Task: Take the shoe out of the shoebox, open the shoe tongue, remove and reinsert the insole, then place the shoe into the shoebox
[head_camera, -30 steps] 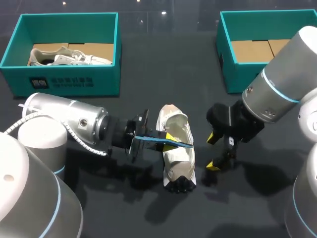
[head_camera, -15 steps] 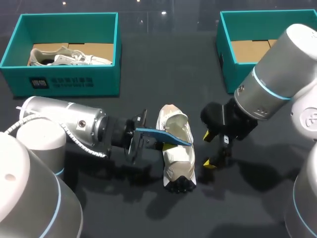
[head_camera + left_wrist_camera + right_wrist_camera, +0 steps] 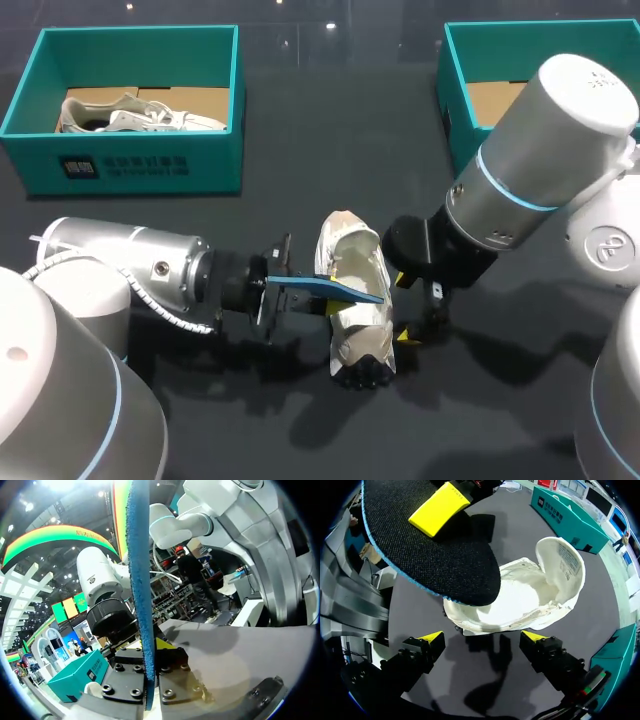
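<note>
A white shoe [image 3: 358,310] lies on the dark table with its tongue folded back, heel toward the front edge. My left gripper [image 3: 338,290] is shut on a thin insole [image 3: 345,290], blue on one face and black on the other, held upright on its edge over the shoe's opening. In the left wrist view the insole [image 3: 141,590] stands edge-on between the fingers of the left gripper [image 3: 150,652]. My right gripper [image 3: 485,639] is open, just beside the shoe [image 3: 525,597], with the insole [image 3: 430,560] ahead of it. In the head view the right gripper [image 3: 410,322] hangs by the shoe's right side.
A teal shoebox [image 3: 130,165] at the back left holds a second white shoe [image 3: 135,115]. Another teal shoebox [image 3: 462,120] stands at the back right with only cardboard inside. Bare table lies in front of the shoe.
My right arm has swung left, bringing its open gripper up to the shoe's right side. The left gripper has lowered a little, still holding the insole over the shoe.
</note>
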Controlling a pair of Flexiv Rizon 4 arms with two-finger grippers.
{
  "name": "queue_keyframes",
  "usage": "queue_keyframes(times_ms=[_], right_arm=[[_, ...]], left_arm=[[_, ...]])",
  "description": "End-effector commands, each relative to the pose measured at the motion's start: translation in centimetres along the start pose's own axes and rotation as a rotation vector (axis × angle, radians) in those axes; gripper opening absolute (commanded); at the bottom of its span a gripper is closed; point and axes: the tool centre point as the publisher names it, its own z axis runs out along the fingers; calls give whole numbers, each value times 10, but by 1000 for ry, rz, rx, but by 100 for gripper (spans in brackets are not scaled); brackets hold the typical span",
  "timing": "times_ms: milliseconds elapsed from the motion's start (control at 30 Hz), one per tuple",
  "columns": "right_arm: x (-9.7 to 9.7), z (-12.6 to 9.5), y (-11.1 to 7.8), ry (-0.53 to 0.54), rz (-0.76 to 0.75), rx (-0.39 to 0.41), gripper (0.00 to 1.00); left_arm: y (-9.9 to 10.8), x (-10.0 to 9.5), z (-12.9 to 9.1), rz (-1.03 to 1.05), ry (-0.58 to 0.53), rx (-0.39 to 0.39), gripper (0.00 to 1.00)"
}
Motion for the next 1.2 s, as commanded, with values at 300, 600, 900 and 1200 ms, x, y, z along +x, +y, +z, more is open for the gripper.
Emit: queue_keyframes(times_ms=[300,600,900,1200], right_arm=[[-7,13,-14,-12,-25,-71,100],[-10,15,-17,-8,-34,-94,100],[-10,16,-18,-6,-42,-101,100],[-10,16,-18,-6,-42,-101,100]], left_arm=[[1,6,-2,-9,-11,-1,0],[-2,8,-1,-36,-31,22,0],[2,9,3,-40,-37,35,0],[22,4,14,-40,-70,24,0]])
